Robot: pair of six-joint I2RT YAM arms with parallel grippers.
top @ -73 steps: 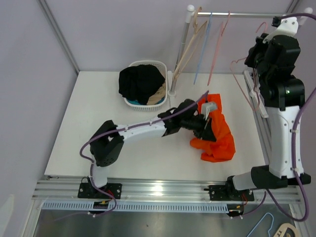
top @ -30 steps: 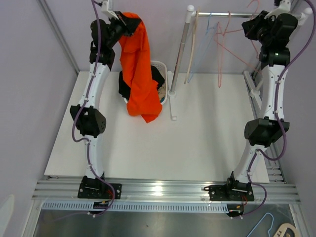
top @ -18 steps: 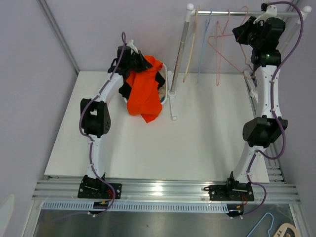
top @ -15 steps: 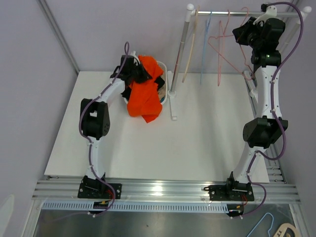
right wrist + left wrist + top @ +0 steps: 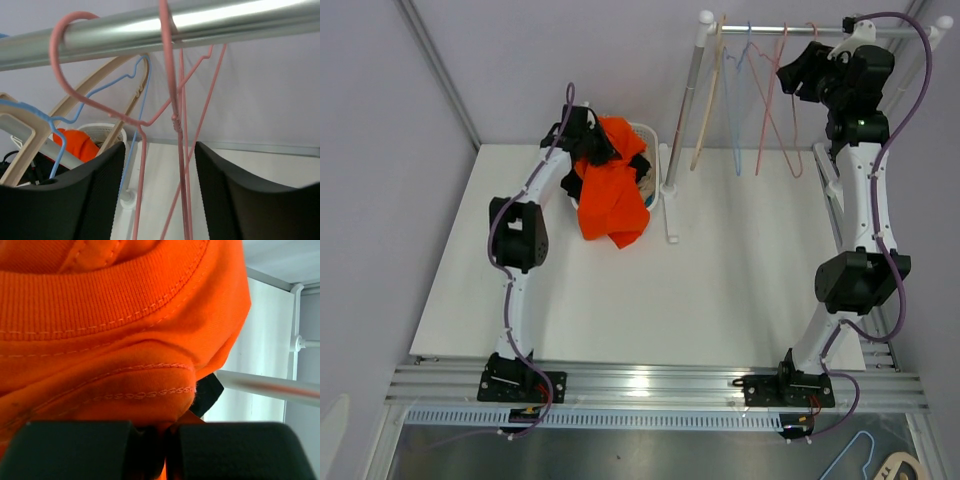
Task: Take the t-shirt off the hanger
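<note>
Hazards and pose at set-down: the orange t-shirt (image 5: 610,195), free of its hanger, drapes over the near rim of the white basket (image 5: 653,140), its lower part outside on the table (image 5: 740,290); released here, it may slide out entirely; the pink hanger (image 5: 172,117) on the rail (image 5: 240,17) hangs between the spread fingers of the right gripper (image 5: 160,200) and could be snagged on retreat. The left arm reaches far forward; the left gripper (image 5: 167,445) is pinching the shirt's fabric; the right arm is raised to the rail.

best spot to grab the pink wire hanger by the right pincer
The twisted neck of the pink wire hanger, just under its hook, approached from the robot's side: it hangs upright from the rail and that thin stem lines up between the right pincer's open fingers.
</note>
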